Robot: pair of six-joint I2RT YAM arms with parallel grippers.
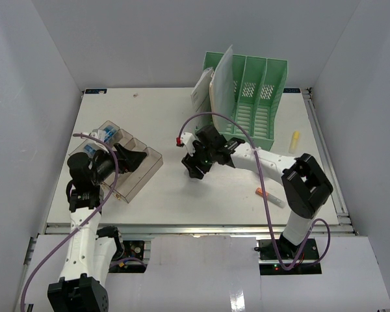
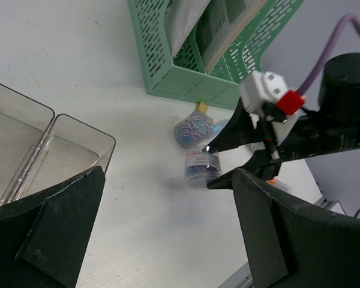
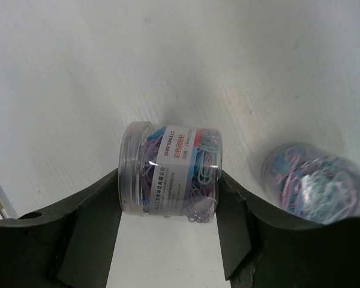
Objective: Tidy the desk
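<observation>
Surface: the white surface (image 1: 162, 123) fills the floor of the white-walled booth under everything else. A metal rail runs along its near edge, where both arm bases sit.
Right claw: the right claw (image 3: 168, 201) is low over the middle of the surface, its fingers pressed against both ends of the paper-clip jar.
Paper-clip jar: the paper-clip jar (image 3: 171, 177) is clear plastic and is held on its side above the surface, packed with blue, pink and purple clips.
Jar label: white, with red Chinese characters and small blue print. The smallest print is too blurred to read.
Second jar: the second jar (image 3: 315, 186) holds similar clips and sits just beside the gripped one, towards the file rack, not touching it.
Left claw: the left claw (image 1: 129, 158) is spread wide and empty above the compartment tray.
Compartment tray: the compartment tray (image 1: 146, 172) is clear and sits on the left, with small blue-and-white items in its far-left cells.
File rack: the file rack (image 1: 260, 97) is green, slotted and at the far right, with white papers in its left slots.
Loose items: a yellow stick (image 1: 294, 138) lies right of the rack and an orange-capped marker (image 1: 270, 197) is near the right arm.
</observation>
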